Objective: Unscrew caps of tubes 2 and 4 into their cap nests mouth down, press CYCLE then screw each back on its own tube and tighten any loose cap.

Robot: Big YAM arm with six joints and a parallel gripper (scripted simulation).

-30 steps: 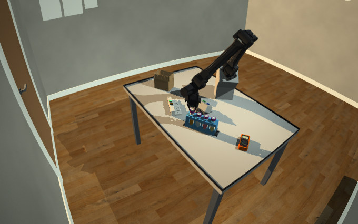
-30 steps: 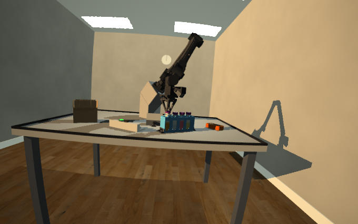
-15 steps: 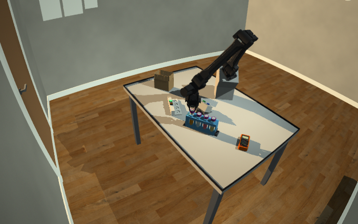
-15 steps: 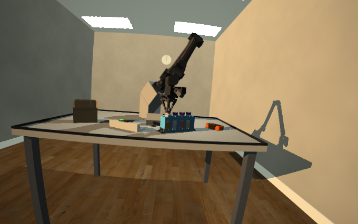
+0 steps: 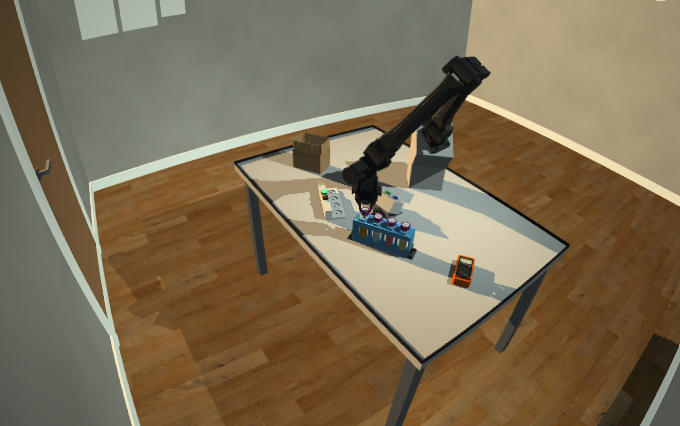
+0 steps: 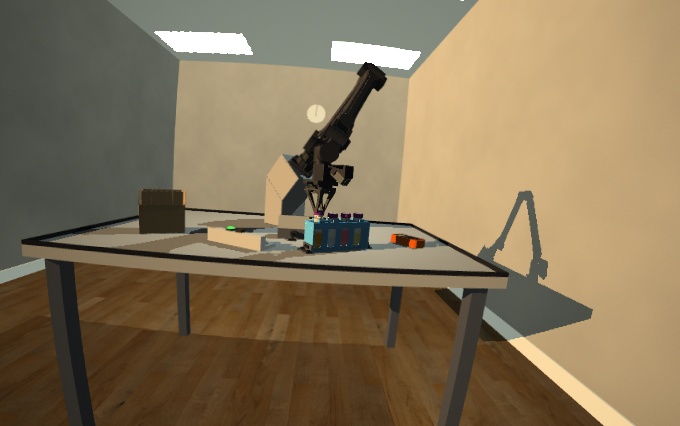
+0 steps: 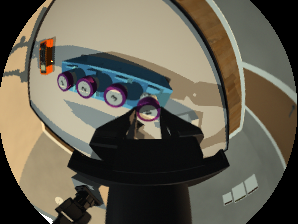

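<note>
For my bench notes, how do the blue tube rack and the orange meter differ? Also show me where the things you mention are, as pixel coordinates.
The blue tube rack (image 5: 383,246) (image 6: 337,246) (image 7: 125,74) stands upright; the orange meter (image 5: 463,270) (image 6: 408,240) (image 7: 46,56) lies face up. The rack is larger than the meter. The rack holds four purple-rimmed capped tubes, while the meter has a small screen. Both are on the table (image 5: 401,311) (image 6: 240,265).

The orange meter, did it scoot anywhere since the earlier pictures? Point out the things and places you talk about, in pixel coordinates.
No. The orange meter (image 5: 464,271) (image 6: 407,241) (image 7: 47,56) sits at the same spot beside the table's edge.
</note>
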